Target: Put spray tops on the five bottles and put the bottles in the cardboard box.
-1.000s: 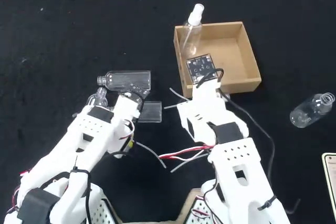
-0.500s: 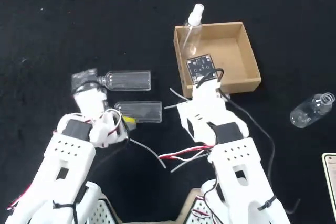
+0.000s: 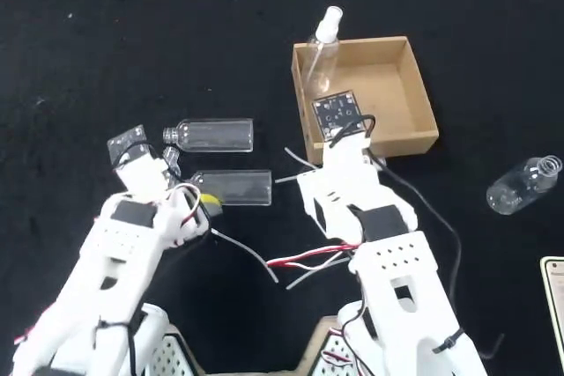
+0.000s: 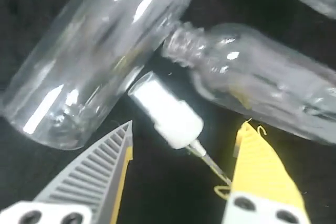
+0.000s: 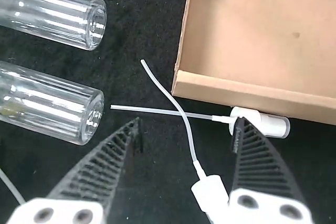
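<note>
Between left gripper's [image 4: 186,125] fingers [image 4: 102,167], a spray top [image 4: 167,113]

Three bottles [image 3: 211,135] lay left of the box [image 3: 392,85], a fourth bottle [image 3: 322,55] seemingly inside it, a fifth bottle [image 3: 520,187] right.

Your left arm [image 3: 123,244] reaches forward from its base at the near side, angled a little toward its own right, wrist bent downward. Your left gripper [image 4: 186,127] points down with its jaws spread wide: the grey ribbed finger [image 4: 100,166] on one side, the yellow finger [image 4: 257,166] on the other. Your right arm [image 3: 388,253] extends forward beside it, leaning slightly toward the left arm's side, the two arms apart. Your right gripper [image 5: 187,121] also faces down, its black ribbed fingers [image 5: 105,171] parted wide.
</note>
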Robot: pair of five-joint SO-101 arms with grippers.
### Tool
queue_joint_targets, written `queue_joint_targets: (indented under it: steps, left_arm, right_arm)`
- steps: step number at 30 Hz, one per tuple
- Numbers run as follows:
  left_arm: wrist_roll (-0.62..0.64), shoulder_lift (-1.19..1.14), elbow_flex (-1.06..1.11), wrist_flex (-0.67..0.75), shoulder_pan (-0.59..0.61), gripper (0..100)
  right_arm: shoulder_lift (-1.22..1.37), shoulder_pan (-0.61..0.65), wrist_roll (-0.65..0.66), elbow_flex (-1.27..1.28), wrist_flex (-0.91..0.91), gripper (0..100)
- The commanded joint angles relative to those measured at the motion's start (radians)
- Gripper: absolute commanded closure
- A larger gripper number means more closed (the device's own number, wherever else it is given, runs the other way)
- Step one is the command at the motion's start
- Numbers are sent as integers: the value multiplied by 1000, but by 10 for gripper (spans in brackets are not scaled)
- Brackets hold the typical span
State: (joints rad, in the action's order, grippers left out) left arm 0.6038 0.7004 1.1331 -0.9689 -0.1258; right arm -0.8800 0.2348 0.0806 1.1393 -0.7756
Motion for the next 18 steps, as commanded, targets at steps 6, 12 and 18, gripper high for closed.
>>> queue_joint_targets:
  steps: [6, 12, 18]
  left_arm:
    - [18, -161, -171, -54, 13, 700]
    - [55, -218, -173, 2, 38, 700]
    - [52, -262, -177, 23, 38, 701]
  right_arm:
    - [-30, -18, 2, -4, 15, 737]
    - [-30, -18, 2, -4, 15, 737]
    - [-30, -18, 2, -2, 15, 737]
